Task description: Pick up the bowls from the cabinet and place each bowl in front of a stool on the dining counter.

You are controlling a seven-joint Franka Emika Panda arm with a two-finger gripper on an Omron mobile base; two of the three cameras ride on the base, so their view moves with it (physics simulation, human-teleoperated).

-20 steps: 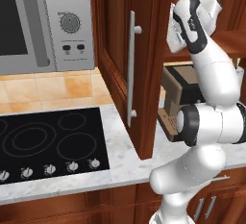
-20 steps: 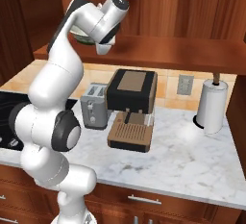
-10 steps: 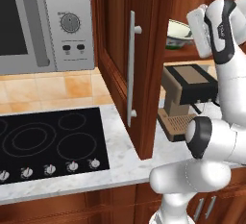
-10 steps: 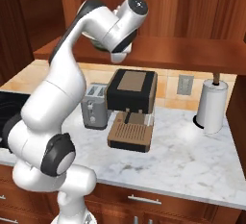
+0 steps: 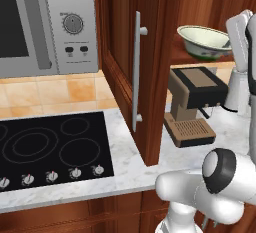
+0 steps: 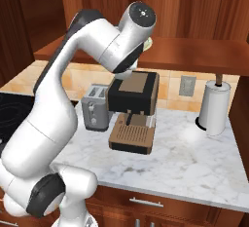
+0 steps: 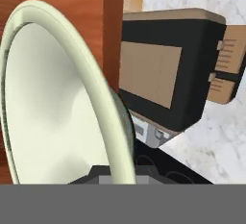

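Landmark: the coffee machine, black and tan, stands on the marble worktop; all places below are told from it.
Cabinet: the reddish-brown cabinet has its door open, and the door edge with the long silver handle stands left of the coffee machine in the left base view. The top of the cabinet is cut off by the picture edge.
Arm: in the right base view the white arm rises left of the coffee machine and bends over it, hiding most of what is above the machine.
Stove: the black stove lies far left of the coffee machine, beyond the door; its left part is cut off.
Microwave: the grey microwave hangs above the stove, partly cut off.
Paper towel roll: the white roll stands right of the coffee machine, near the wall.
Toaster: the small grey toaster is just left of the coffee machine, not hidden by the arm.
Bowl: the white bowl with a green pattern on its outside is above the coffee machine, at the height of the cabinet shelf; I cannot tell if it touches the shelf. Its inside looks cream and bare. In the hand view the rim is very near and the bottom is cut off.
Gripper: the gripper is at the right rim of the bowl, clamped on this rim; the fingertips are hard to make out.
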